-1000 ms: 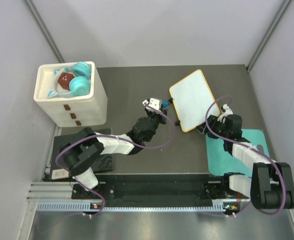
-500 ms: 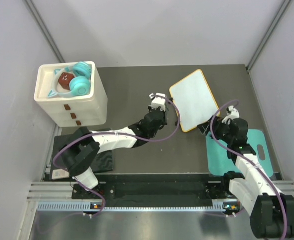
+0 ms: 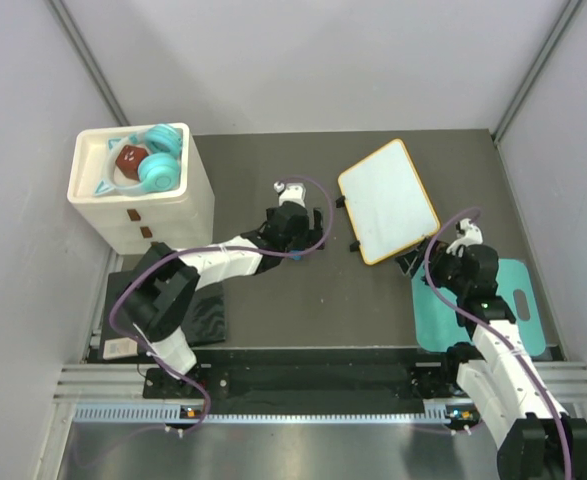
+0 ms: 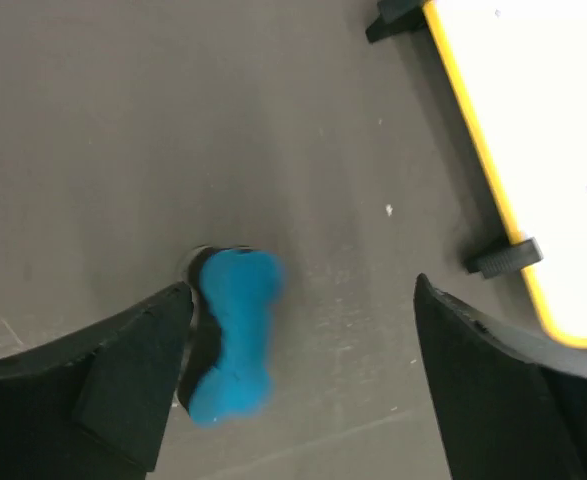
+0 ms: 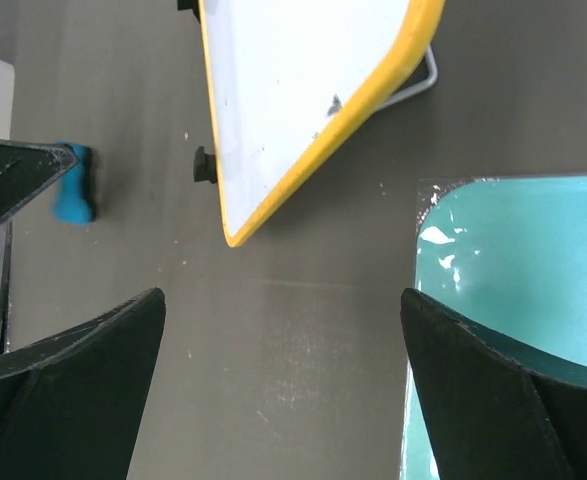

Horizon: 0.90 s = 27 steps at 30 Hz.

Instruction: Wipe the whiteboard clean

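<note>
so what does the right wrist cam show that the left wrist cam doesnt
Only the right wrist view: the teal mat, a small dark speck on the board near its yellow rim, and a wire loop behind that corner.

Only the left wrist view: both fingers of the left gripper, wide apart and gripping nothing.

Both: the whiteboard, its black clips, and the blue block lying on the dark table.

The flat white board with a yellow frame point(image 3: 388, 200) is lying on the dark table point(image 3: 263, 160). The left gripper point(image 3: 311, 238) is hanging near its side, and the right gripper point(image 3: 415, 262) by its corner.
</note>
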Each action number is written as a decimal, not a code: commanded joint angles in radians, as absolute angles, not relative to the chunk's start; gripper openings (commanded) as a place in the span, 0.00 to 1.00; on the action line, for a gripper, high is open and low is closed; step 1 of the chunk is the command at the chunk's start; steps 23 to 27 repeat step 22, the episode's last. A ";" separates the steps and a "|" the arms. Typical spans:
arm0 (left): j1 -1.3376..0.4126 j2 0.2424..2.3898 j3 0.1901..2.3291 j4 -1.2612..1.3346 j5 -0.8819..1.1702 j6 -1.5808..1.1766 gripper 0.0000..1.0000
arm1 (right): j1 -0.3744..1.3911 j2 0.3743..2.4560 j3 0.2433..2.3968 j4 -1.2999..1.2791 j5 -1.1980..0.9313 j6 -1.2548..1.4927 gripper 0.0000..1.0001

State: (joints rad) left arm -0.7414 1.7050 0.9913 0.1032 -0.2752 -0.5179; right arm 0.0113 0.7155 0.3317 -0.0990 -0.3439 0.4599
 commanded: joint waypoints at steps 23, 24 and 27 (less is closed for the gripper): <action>-0.673 1.134 0.664 0.115 -0.194 -0.399 0.99 | 0.018 0.644 0.356 -0.094 -0.252 0.465 0.99; -0.673 1.134 0.664 0.115 -0.194 -0.399 0.99 | 0.018 0.644 0.356 -0.094 -0.252 0.465 0.99; -0.673 1.134 0.664 0.115 -0.194 -0.399 0.99 | 0.018 0.644 0.356 -0.094 -0.252 0.465 0.99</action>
